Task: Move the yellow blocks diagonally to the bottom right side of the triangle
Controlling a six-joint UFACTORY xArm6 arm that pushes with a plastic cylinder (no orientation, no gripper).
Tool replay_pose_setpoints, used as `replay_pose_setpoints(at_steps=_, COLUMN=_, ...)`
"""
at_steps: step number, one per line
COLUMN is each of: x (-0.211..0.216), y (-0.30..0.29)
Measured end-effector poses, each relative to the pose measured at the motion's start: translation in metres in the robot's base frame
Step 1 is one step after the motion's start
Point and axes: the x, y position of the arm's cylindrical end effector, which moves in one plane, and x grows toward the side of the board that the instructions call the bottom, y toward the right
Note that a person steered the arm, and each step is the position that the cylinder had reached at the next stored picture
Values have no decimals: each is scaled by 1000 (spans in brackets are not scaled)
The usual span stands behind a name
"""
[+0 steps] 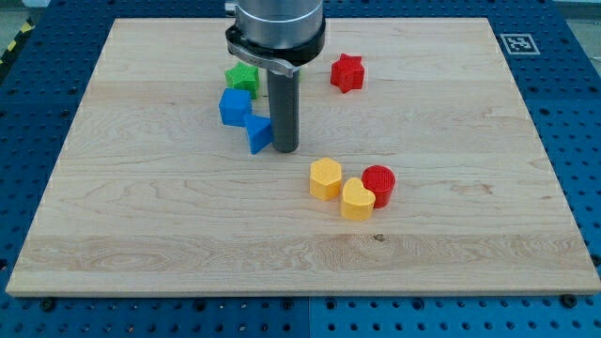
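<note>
A yellow hexagon block (325,178) and a yellow heart block (357,199) lie side by side below the board's middle. A red round block (379,184) touches the yellow heart on its right. A small blue triangle block (259,133) lies left of centre, with a blue cube-like block (235,106) just up-left of it. My tip (285,149) stands right against the triangle's right side, up-left of the yellow blocks and apart from them.
A green block (241,77) sits above the blue cube, partly behind the arm. A red star block (346,72) lies at the upper middle-right. The wooden board (113,235) rests on a blue perforated table.
</note>
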Motion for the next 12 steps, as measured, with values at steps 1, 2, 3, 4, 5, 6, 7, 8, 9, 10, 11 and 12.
replay_pose_setpoints(at_steps=1, x=-1, y=-13)
replay_pose_setpoints(at_steps=2, x=-2, y=-25)
replay_pose_setpoints(at_steps=3, x=-2, y=-23)
replay_pose_setpoints(at_steps=4, x=9, y=40)
replay_pose_setpoints(at_steps=5, x=24, y=114)
replay_pose_setpoints(at_steps=6, x=47, y=172)
replay_pose_setpoints(at_steps=7, x=91, y=175)
replay_pose_setpoints(at_steps=8, x=118, y=165)
replay_pose_setpoints(at_steps=9, x=117, y=148)
replay_pose_setpoints(at_steps=10, x=110, y=127)
replay_pose_setpoints(at_steps=11, x=104, y=112)
replay_pose_setpoints(at_steps=12, x=97, y=105)
